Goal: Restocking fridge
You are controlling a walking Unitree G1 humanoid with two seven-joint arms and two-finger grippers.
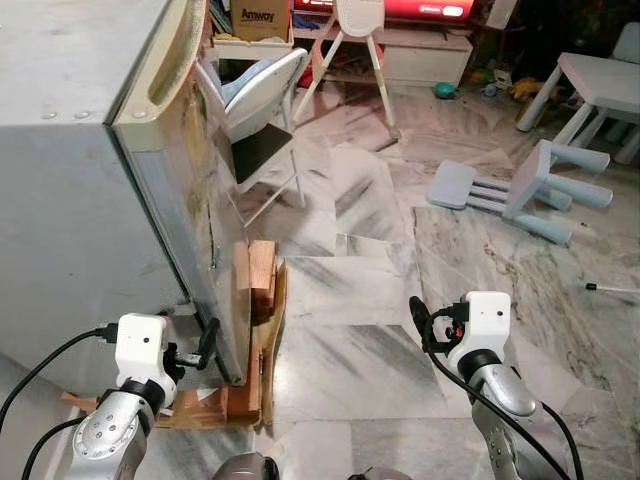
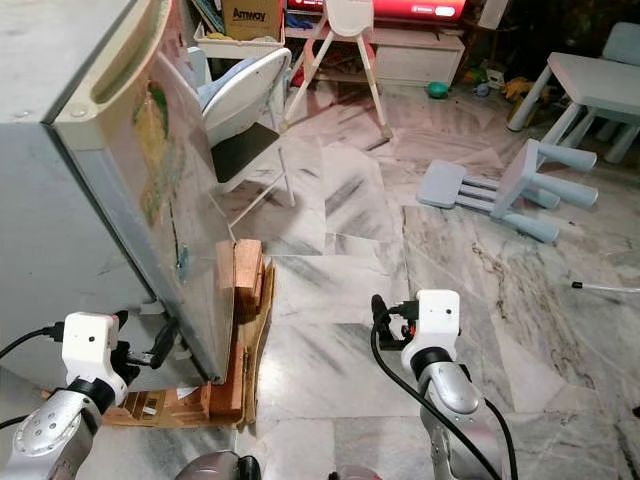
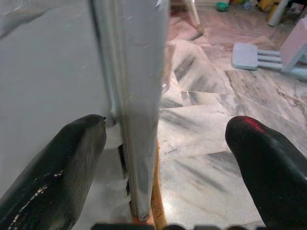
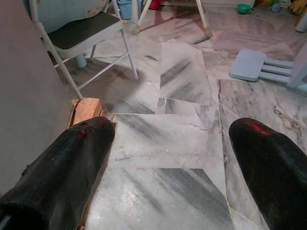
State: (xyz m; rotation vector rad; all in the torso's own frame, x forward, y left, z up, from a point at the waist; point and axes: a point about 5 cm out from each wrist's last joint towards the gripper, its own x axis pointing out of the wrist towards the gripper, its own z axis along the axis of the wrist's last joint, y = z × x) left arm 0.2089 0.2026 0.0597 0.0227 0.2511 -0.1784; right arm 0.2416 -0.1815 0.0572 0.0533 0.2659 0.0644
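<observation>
Apparently "Amway" box (image 1: 259, 18), fridge (image 1: 80, 180), left hand (image 3: 163, 163) spread.

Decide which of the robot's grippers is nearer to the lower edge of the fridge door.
Left. The left gripper sits open at the fridge door, one finger either side of its upright edge. The right gripper hangs open over the marble floor, well off to the door's right.

Only thing you can actually read in here is "Amway", printed in dark letters on the brown cardboard box (image 1: 259, 19) sitting up at the back of the room behind the folding chair. The fridge door (image 2: 165, 190) has some stickers or pictures on its front, but they're way too smudgy to make out any words.
</observation>
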